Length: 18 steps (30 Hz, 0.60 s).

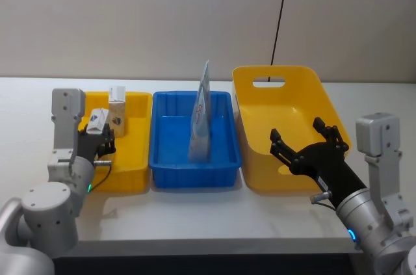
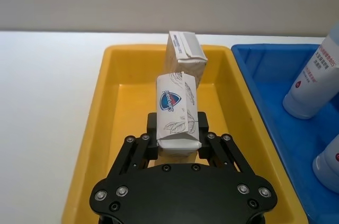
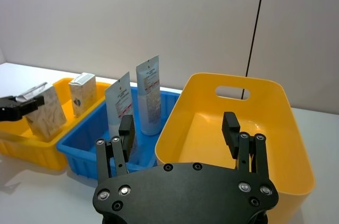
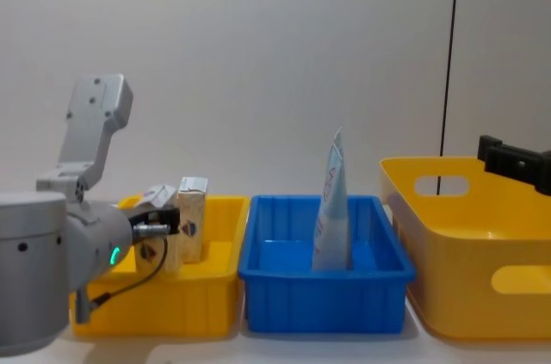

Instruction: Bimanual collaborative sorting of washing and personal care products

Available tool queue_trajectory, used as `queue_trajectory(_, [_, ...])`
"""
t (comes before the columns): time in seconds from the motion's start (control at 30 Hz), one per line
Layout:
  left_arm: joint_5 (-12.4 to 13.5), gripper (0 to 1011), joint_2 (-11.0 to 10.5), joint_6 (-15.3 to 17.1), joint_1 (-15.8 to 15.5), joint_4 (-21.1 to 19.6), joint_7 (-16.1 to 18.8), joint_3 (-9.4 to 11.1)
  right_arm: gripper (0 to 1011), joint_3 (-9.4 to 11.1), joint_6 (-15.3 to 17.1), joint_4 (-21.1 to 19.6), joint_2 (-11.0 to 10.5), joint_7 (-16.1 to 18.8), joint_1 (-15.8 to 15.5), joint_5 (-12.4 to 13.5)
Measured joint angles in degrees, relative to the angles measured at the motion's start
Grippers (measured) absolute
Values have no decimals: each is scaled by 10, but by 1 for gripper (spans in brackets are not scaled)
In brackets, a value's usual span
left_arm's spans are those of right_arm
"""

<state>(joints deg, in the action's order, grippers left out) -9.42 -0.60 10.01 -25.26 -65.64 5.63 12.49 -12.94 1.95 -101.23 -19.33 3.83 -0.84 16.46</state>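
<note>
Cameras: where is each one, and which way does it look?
Head: up high, looking down at the table; left gripper and right gripper show.
Chest: low, looking across the table; left arm shows.
Left wrist: on that arm, looking past fingers shut on a carton.
Right wrist: on that arm, looking past open fingers into the big yellow bin.
Head and chest share a tube in the blue bin.

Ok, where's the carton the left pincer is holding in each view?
Head: held carton at left, over the small yellow bin.
Left wrist: held carton at centre, gripped in the left pincer.
Right wrist: held carton at the far left.
Chest: held carton at lower left.
Shared landmark: the upright carton just beyond it.
</note>
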Motion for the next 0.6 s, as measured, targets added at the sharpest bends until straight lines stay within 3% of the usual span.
queue_trajectory(0.3, [33, 363, -28, 13, 5, -51, -10, 18, 1000, 0, 0, 0, 0, 0, 0, 0])
queue_trajectory(0.6, [60, 363, -70, 27, 9, -116, -48, 38, 1000, 0, 0, 0, 0, 0, 0, 0])
